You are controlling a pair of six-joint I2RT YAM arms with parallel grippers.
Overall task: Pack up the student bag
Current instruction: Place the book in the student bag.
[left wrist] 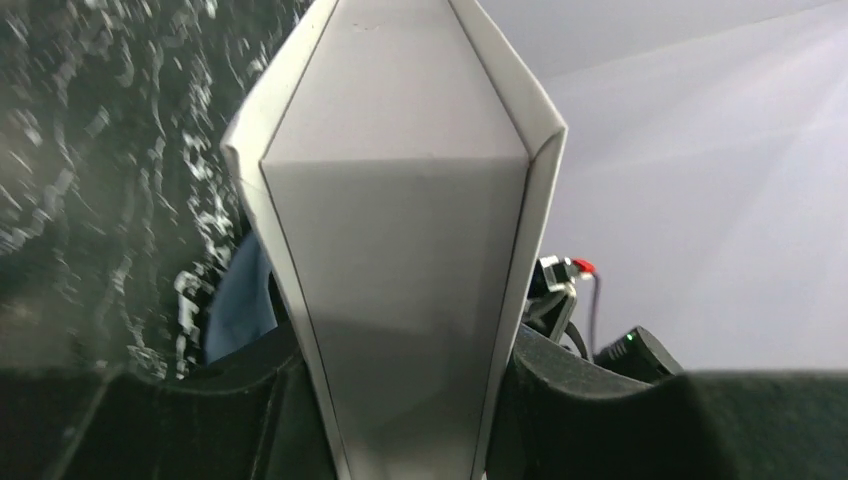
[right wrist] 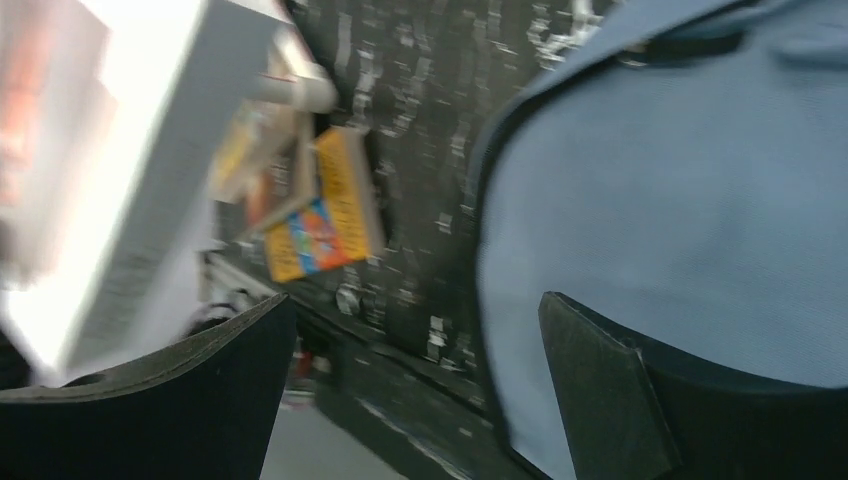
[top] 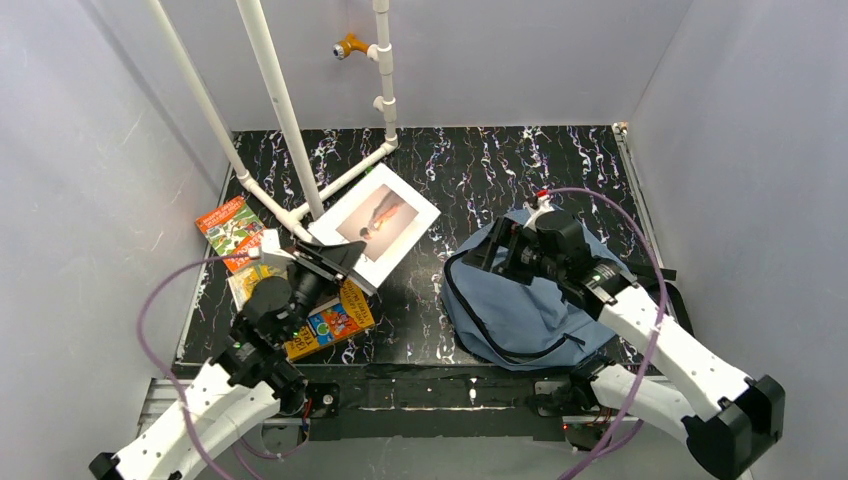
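Here the student bag (top: 520, 310) lies crosswise, zippered rounded end pointing left.

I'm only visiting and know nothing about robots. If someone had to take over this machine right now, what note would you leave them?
Left gripper: shut on the white book, held up off the table.
Right gripper: open, empty, above the student bag.
Bag lies on the table's right side; colourful books lie on the left.
Done: one book lifted.
Left: get it into the bag, then the others. Whether the bag is open, I cannot tell.
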